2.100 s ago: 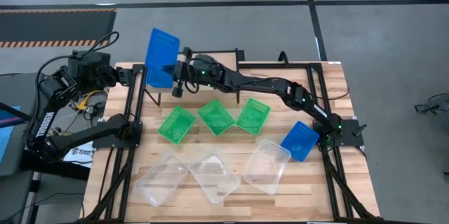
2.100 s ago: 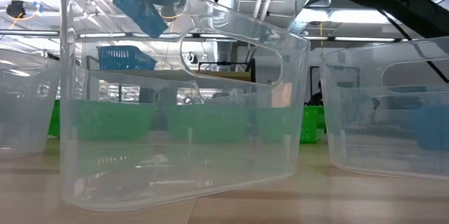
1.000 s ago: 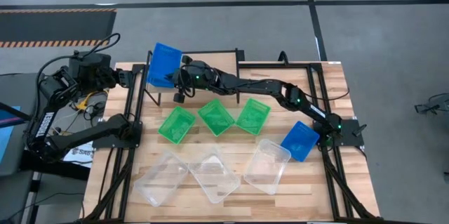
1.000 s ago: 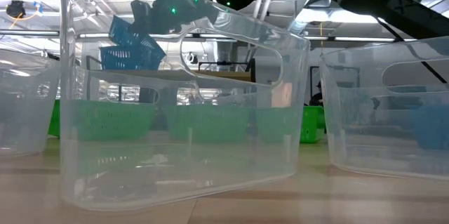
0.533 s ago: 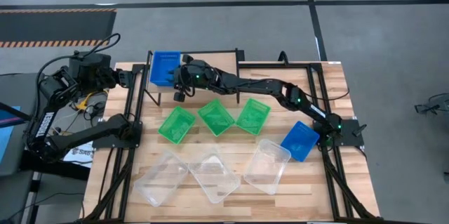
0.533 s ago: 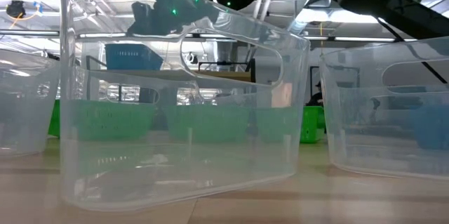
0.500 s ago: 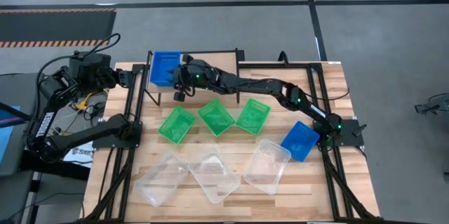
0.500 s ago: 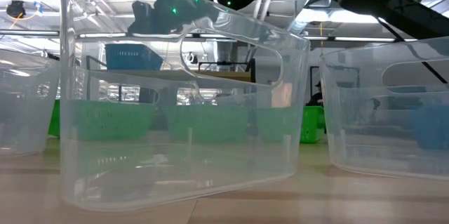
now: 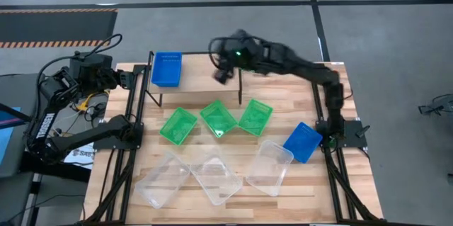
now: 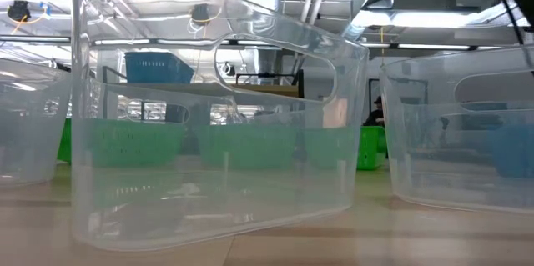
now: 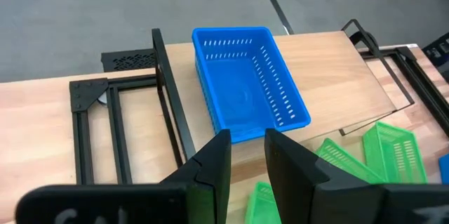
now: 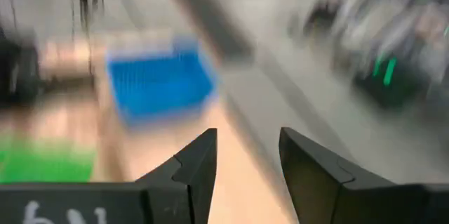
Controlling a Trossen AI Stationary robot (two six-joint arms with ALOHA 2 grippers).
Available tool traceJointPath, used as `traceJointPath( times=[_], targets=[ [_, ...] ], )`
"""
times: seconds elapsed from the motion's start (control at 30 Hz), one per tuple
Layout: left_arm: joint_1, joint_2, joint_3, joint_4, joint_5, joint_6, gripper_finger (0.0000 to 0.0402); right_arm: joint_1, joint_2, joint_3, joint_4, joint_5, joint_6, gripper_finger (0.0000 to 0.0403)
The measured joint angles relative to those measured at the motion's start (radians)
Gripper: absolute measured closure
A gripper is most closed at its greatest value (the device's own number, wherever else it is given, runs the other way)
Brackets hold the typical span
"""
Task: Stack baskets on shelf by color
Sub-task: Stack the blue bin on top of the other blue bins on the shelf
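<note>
- High view gives us the layout: one blue basket (image 9: 166, 69) sits on the shelf (image 9: 202, 77) at its 9 o'clock end, long axis running 12 to 6.
- Our right pincer (image 9: 225, 74) hangs over the shelf's 3 o'clock end, at about 3 o'clock from that basket and clear of it; in the right wrist view its fingers (image 12: 196, 164) stand apart with nothing between them.
- We judge the next blue basket (image 9: 303, 142) to be the one that matters: it lies on the bench (image 9: 233, 183) at about 4 o'clock from the right pincer, well apart, just beside the right arm's base, its long axis slanting from 1 to 7.
- The right arm is plainly the nearer one for it; the left pincer (image 11: 243, 161) waits off the bench's 9 o'clock edge, its fingers a narrow gap apart and holding nothing, facing the shelved basket.
- Between the pincer and that blue basket lie three green baskets (image 9: 216, 118) in a row, with three clear baskets (image 9: 212, 176) nearer 6 o'clock.
- A third blue basket we cannot find.
</note>
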Motion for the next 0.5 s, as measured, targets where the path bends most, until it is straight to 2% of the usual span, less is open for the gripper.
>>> traceJointPath(
  times=[0.17,0.2,0.3,0.37,0.5],
  targets=[
    [0.000,0.000,0.000,0.000,0.000,0.000,0.0326,0.004,-0.156,0.001,-0.598,0.001,0.348,0.0233],
    [0.000,0.000,0.000,0.000,-0.001,0.000,0.0326,0.012,-0.182,-0.012,-0.656,0.011,0.429,0.0233],
    [0.000,0.000,0.000,0.001,0.000,0.000,0.0326,0.068,-0.317,-0.190,-0.592,0.001,0.563,0.0231],
    [0.000,0.000,0.000,0.000,0.001,-0.001,0.0326,0.134,-0.393,-0.297,-0.625,0.023,0.697,0.0230],
    [0.000,0.000,0.000,0.001,0.001,0.003,0.0326,0.266,-0.596,-0.666,-0.563,0.018,0.977,0.0233]
  ],
)
